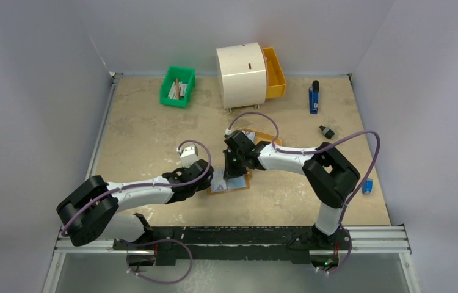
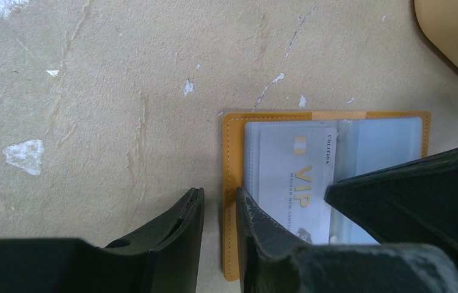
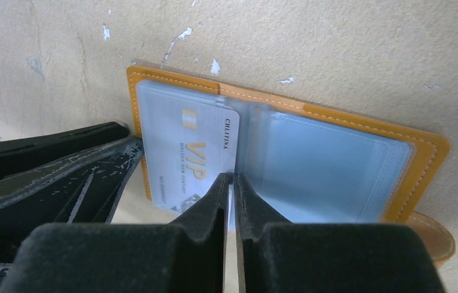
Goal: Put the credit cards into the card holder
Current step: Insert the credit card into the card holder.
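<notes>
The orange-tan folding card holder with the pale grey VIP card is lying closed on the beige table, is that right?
Not quite. The orange-tan folding card holder with the pale grey VIP card is lying open, spread flat, on the beige table. The right wrist view shows this.

This is a robotics lab cell: plain grey walls [image 1: 31, 91] box in a scuffed tan bench [image 1: 147, 128] on three sides, and two cabled robot arms [image 1: 141, 192] are bolted to a metal rail [image 1: 379, 233] along its near edge.
</notes>
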`<state>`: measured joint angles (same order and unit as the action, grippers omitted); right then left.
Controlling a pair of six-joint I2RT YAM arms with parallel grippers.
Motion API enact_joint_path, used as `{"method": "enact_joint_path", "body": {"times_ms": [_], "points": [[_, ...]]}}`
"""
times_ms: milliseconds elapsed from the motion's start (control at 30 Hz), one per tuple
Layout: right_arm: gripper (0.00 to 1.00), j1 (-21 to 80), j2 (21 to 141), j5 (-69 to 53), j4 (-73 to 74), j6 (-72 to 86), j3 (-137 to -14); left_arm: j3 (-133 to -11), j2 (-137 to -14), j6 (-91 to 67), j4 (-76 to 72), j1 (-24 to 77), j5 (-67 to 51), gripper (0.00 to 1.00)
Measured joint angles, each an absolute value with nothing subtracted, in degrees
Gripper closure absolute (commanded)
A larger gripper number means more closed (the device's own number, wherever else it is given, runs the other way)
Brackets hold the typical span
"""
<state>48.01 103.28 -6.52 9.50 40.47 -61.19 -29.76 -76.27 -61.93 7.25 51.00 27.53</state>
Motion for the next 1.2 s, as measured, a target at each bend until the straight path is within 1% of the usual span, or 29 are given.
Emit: {"method": "enact_joint_path", "body": {"times_ms": [467, 567, 633, 700, 800, 833, 900, 1000, 1100, 1200], "points": [[0.91, 48.0, 103.9, -10.2, 7.2, 40.3, -61.4, -29.7, -76.2, -61.7, 7.4, 50.9, 27.6, 0.72], [0.89, 47.9, 103.9, -10.5, 7.0, 40.2, -61.4, -29.7, -76.1, -61.6, 7.5, 50.7, 27.8, 0.69], [0.86, 47.9, 103.9, -11.1, 7.0, 40.3, -61.4, -29.7, -75.8, -61.5, 8.1, 50.7, 28.0, 0.67], [0.8, 48.0, 103.5, -11.6, 7.0, 40.5, -61.4, -29.7, -75.3, -61.5, 8.6, 50.7, 27.9, 0.64], [0.66, 48.1, 100.7, -11.3, 8.0, 40.5, -61.0, -29.7, -73.8, -61.5, 9.6, 50.8, 27.9, 0.59], [0.61, 48.2, 98.9, -10.9, 8.9, 40.4, -60.8, -29.7, -72.9, -61.5, 10.3, 50.8, 28.0, 0.57], [0.54, 48.2, 94.7, -9.3, 11.1, 40.0, -60.7, -29.7, -71.0, -61.5, 11.4, 50.8, 28.4, 0.54], [0.42, 48.3, 89.2, -5.4, 14.4, 39.3, -60.7, -29.7, -67.8, -61.5, 13.1, 50.8, 29.3, 0.51], [0.36, 48.3, 86.1, -0.4, 18.8, 38.3, -60.7, -29.7, -65.0, -61.5, 15.1, 50.8, 30.5, 0.49], [0.34, 48.1, 85.9, 3.9, 22.0, 37.8, -59.6, -29.7, -62.6, -61.8, 16.9, 50.8, 31.8, 0.49]]}}
